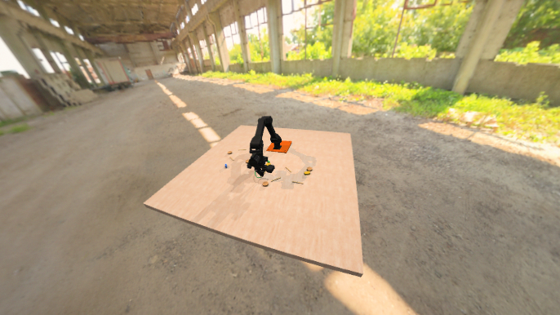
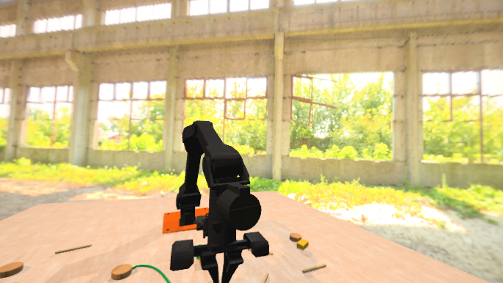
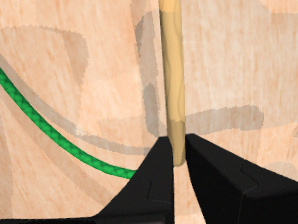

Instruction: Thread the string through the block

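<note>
My gripper (image 1: 261, 175) (image 2: 221, 281) (image 3: 176, 144) is shut on the near end of the thin wooden stick (image 3: 174, 75), which points away from the fingers in the wrist view. The green string (image 1: 257, 176) (image 2: 147, 265) (image 3: 50, 133) curves from the round wooden button (image 1: 247, 161) (image 2: 121, 271) towards the gripper. Its end is hidden behind the left finger in the wrist view. I cannot make out the block with the hole. A small yellow and green patch (image 1: 268, 163) shows beside the arm, too covered to tell what it is.
Loose sticks (image 1: 276, 179) (image 2: 314, 267) lie around the gripper. A wooden disc (image 1: 309, 169) (image 2: 295, 237) lies beside a yellow block (image 1: 307, 173) (image 2: 302, 244). Another disc (image 1: 265, 184) is near the gripper. A blue object (image 1: 225, 166) lies left. The arm stands on an orange plate (image 1: 286, 147) (image 2: 170, 223).
</note>
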### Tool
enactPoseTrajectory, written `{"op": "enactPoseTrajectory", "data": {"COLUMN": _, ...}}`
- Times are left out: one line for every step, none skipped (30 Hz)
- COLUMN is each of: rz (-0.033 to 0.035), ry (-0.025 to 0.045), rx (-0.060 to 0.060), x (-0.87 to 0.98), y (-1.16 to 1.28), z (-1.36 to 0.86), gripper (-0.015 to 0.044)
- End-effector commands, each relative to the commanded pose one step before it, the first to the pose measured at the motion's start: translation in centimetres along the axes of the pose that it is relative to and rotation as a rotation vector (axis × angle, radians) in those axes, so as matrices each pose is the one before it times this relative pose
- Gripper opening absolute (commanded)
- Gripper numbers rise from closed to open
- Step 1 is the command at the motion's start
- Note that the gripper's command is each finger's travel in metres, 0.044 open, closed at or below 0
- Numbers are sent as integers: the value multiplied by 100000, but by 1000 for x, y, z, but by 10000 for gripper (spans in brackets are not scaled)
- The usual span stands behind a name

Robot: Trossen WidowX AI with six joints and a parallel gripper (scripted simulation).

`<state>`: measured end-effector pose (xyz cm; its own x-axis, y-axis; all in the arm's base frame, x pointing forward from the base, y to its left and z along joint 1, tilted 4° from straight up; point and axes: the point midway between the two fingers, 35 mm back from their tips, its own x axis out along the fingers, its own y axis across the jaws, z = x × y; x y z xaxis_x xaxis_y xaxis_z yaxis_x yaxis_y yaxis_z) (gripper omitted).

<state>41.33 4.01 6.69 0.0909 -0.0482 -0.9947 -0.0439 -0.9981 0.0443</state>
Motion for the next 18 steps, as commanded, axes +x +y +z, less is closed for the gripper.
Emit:
{"op": "enactPoseTrajectory", "data": {"rz": -64, "ry": 145, "rx": -1540, "x": -2, "y": 14, "z": 399, "gripper": 0}}
{"op": "enactPoseTrajectory", "data": {"rz": 1, "ry": -8, "rx": -266, "x": 1, "y": 8, "z": 118, "gripper": 0}}
{"op": "enactPoseTrajectory", "data": {"rz": 1, "ry": -8, "rx": -266, "x": 1, "y": 8, "z": 118, "gripper": 0}}
{"op": "enactPoseTrajectory", "data": {"rz": 0, "ry": -8, "rx": -266, "x": 2, "y": 8, "z": 119, "gripper": 0}}
{"op": "enactPoseTrajectory", "data": {"rz": 0, "ry": -8, "rx": -266, "x": 2, "y": 8, "z": 119, "gripper": 0}}
{"op": "enactPoseTrajectory", "data": {"rz": 0, "ry": -8, "rx": -266, "x": 2, "y": 8, "z": 120, "gripper": 0}}
{"op": "enactPoseTrajectory", "data": {"rz": 0, "ry": -8, "rx": -266, "x": 3, "y": 7, "z": 120, "gripper": 0}}
{"op": "enactPoseTrajectory", "data": {"rz": 0, "ry": -8, "rx": -266, "x": 3, "y": 7, "z": 121, "gripper": 0}}
{"op": "enactPoseTrajectory", "data": {"rz": 0, "ry": -8, "rx": -266, "x": 4, "y": 7, "z": 121, "gripper": 0}}
{"op": "enactPoseTrajectory", "data": {"rz": 0, "ry": -8, "rx": -266, "x": 4, "y": 7, "z": 122, "gripper": 0}}
{"op": "enactPoseTrajectory", "data": {"rz": 0, "ry": -8, "rx": -266, "x": 4, "y": 6, "z": 122, "gripper": 0}}
{"op": "enactPoseTrajectory", "data": {"rz": 0, "ry": -8, "rx": -266, "x": 5, "y": 6, "z": 123, "gripper": 0}}
{"op": "enactPoseTrajectory", "data": {"rz": 0, "ry": -8, "rx": -266, "x": 5, "y": 6, "z": 123, "gripper": 0}}
{"op": "enactPoseTrajectory", "data": {"rz": 0, "ry": -8, "rx": -266, "x": 6, "y": 6, "z": 124, "gripper": 0}}
{"op": "enactPoseTrajectory", "data": {"rz": 0, "ry": -8, "rx": -266, "x": 6, "y": 5, "z": 124, "gripper": 0}}
{"op": "enactPoseTrajectory", "data": {"rz": 0, "ry": -9, "rx": -266, "x": 6, "y": 5, "z": 124, "gripper": 0}}
{"op": "enactPoseTrajectory", "data": {"rz": 0, "ry": -9, "rx": -266, "x": 7, "y": 5, "z": 125, "gripper": 0}}
{"op": "enactPoseTrajectory", "data": {"rz": 0, "ry": -9, "rx": -266, "x": 7, "y": 5, "z": 125, "gripper": 0}}
